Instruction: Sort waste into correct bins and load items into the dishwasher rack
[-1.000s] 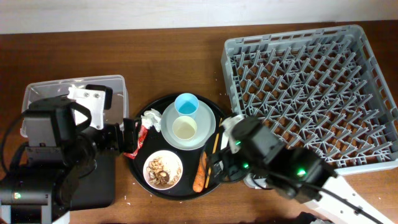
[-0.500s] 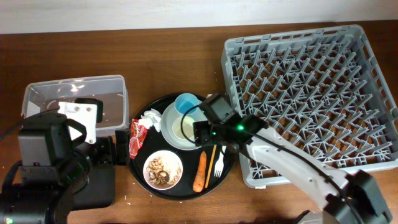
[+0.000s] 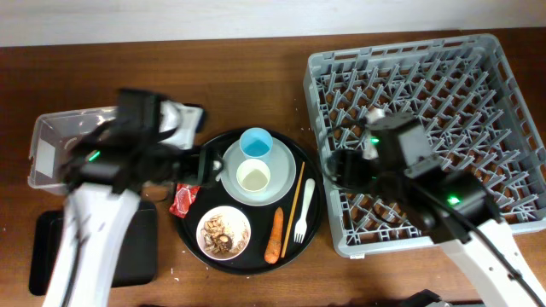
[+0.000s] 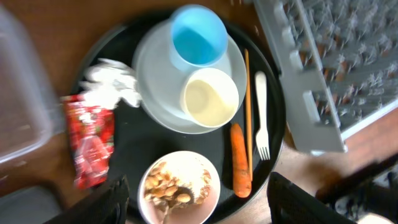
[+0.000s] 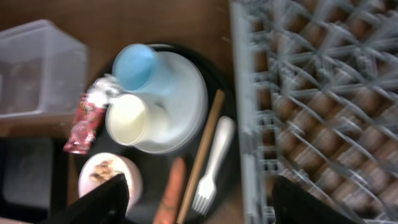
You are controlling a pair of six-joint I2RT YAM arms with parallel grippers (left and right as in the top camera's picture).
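Nothing sorted | dishwasher rack, 3 o'clock, bare | round tray laden | left end effector, right end effector apart, empty

Cups: two, one light blue cup and one small white cup.
Plates: one pale round plate.
Bowls: one white bowl.
Food scraps: one heap of brownish food scraps; the single pieces are too small to count.
Forks: one white plastic fork.
Chopsticks: one thin wooden chopstick.
Carrots: one small orange carrot.
Wrappers: one red crinkled wrapper.
Napkins: one crumpled white napkin.
Round trays: one large round black tray.
Bins: two, one clear rectangular plastic tub and one shallow black rectangular tray.
Racks: one large grey dishwasher rack; its upright pegs are too many to count.
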